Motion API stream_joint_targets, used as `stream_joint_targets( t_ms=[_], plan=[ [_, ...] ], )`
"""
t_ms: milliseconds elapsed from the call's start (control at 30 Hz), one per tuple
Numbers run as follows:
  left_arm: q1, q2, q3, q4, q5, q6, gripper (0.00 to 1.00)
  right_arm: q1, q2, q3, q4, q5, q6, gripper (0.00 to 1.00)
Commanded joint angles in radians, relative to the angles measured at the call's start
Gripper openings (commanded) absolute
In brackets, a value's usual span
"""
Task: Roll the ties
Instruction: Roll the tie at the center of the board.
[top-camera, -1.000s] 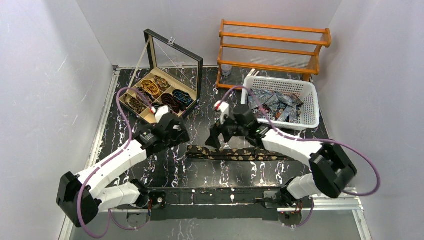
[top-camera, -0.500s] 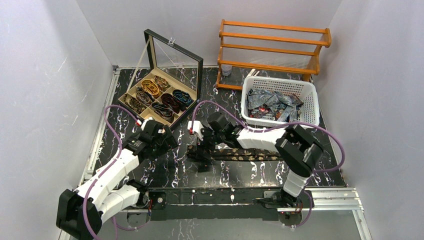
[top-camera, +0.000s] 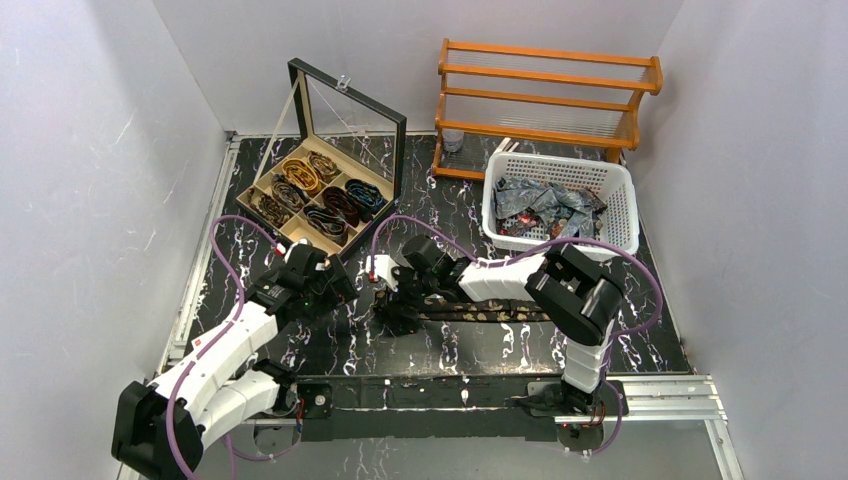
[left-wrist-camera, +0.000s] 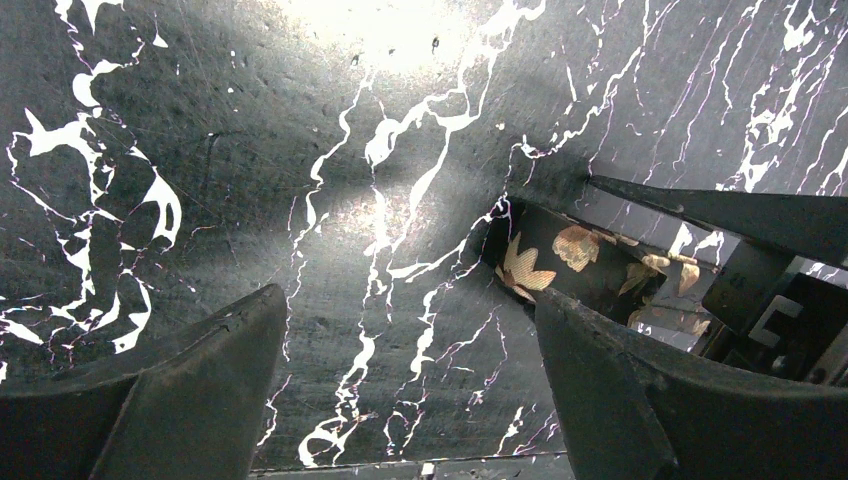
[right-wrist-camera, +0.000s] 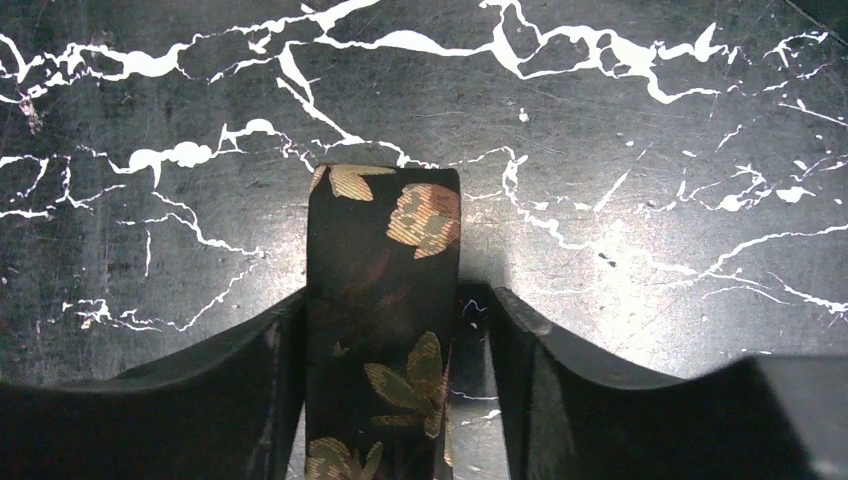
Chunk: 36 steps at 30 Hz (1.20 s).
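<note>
Tie (right-wrist-camera: 383, 230) end lies between spread right claw (right-wrist-camera: 397, 298) tips, wrist view only | left claw (left-wrist-camera: 408, 298) spread, empty

Tie (right-wrist-camera: 383, 300) of woven cloth; table (right-wrist-camera: 650, 120) glossy, scratched; basket (top-camera: 556, 162) white plastic.

Left claw (left-wrist-camera: 405, 300) spread wide; right claw (right-wrist-camera: 398, 300) parted, low.

You have one dark tie with gold floral spots (top-camera: 490, 311) lying flat and unrolled, stretched left to right across the black marble table (top-camera: 620, 340). Coiled ties (top-camera: 340, 202) fill all but one of the wooden box (top-camera: 258, 180) compartments. Crumpled ties (top-camera: 540, 205) lie heaped in the white basket (top-camera: 612, 238).
</note>
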Motion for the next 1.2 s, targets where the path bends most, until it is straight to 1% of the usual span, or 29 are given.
stream_joint_targets(
  t_ms=[0, 133, 267, 367, 467, 500, 633, 700, 833, 867, 900, 967, 1000, 1033, 1067, 1100, 1167],
  plan=[
    [0.004, -0.019, -0.018, -0.006, 0.008, 0.001, 0.92, 0.029, 0.005, -0.053, -0.007, 0.090, -0.017, 0.62],
    [0.004, -0.013, -0.026, 0.001, 0.015, -0.001, 0.92, 0.065, -0.007, -0.081, 0.013, 0.145, 0.006, 0.52],
    [0.004, -0.016, -0.032, 0.002, 0.017, -0.003, 0.92, 0.084, -0.016, -0.091, 0.026, 0.172, 0.028, 0.50],
    [0.004, -0.028, -0.039, 0.001, 0.017, -0.010, 0.93, 0.092, -0.024, -0.088, 0.036, 0.178, 0.028, 0.46],
    [0.004, -0.040, -0.046, 0.000, 0.022, -0.013, 0.93, 0.095, -0.024, -0.078, 0.031, 0.161, 0.024, 0.47],
    [0.004, -0.045, -0.047, 0.001, 0.024, -0.015, 0.93, 0.094, -0.024, -0.069, 0.020, 0.151, 0.021, 0.49],
    [0.005, -0.070, -0.058, 0.005, 0.022, -0.020, 0.93, 0.095, -0.047, -0.016, -0.012, 0.148, 0.045, 0.66],
    [0.005, -0.072, -0.058, 0.007, 0.017, -0.021, 0.93, 0.095, -0.091, -0.017, 0.036, 0.192, 0.110, 0.79],
    [0.004, -0.071, -0.047, 0.007, 0.009, -0.017, 0.93, 0.094, -0.209, -0.062, 0.113, 0.259, 0.190, 0.92],
    [0.004, -0.073, -0.044, 0.009, 0.004, -0.017, 0.94, 0.094, -0.240, -0.073, 0.124, 0.295, 0.219, 0.98],
    [0.005, -0.077, -0.042, 0.006, -0.003, -0.019, 0.94, 0.093, -0.270, -0.082, 0.126, 0.326, 0.245, 0.99],
    [0.004, -0.087, -0.040, 0.005, -0.017, -0.022, 0.94, 0.093, -0.329, -0.095, 0.112, 0.445, 0.352, 0.99],
    [0.004, -0.091, -0.040, 0.007, -0.023, -0.023, 0.94, 0.094, -0.355, -0.092, 0.082, 0.512, 0.433, 0.99],
    [0.004, -0.095, -0.040, 0.008, -0.026, -0.023, 0.94, 0.091, -0.378, -0.083, 0.034, 0.595, 0.568, 0.99],
    [0.005, -0.096, -0.040, 0.011, -0.027, -0.023, 0.94, 0.084, -0.397, -0.075, -0.020, 0.667, 0.665, 0.99],
    [0.004, -0.097, -0.040, 0.011, -0.028, -0.021, 0.94, 0.067, -0.413, -0.064, -0.082, 0.661, 0.744, 0.99],
    [0.004, -0.098, -0.040, 0.011, -0.028, -0.022, 0.94, 0.017, -0.434, -0.049, -0.208, 0.600, 0.932, 0.99]
  ],
)
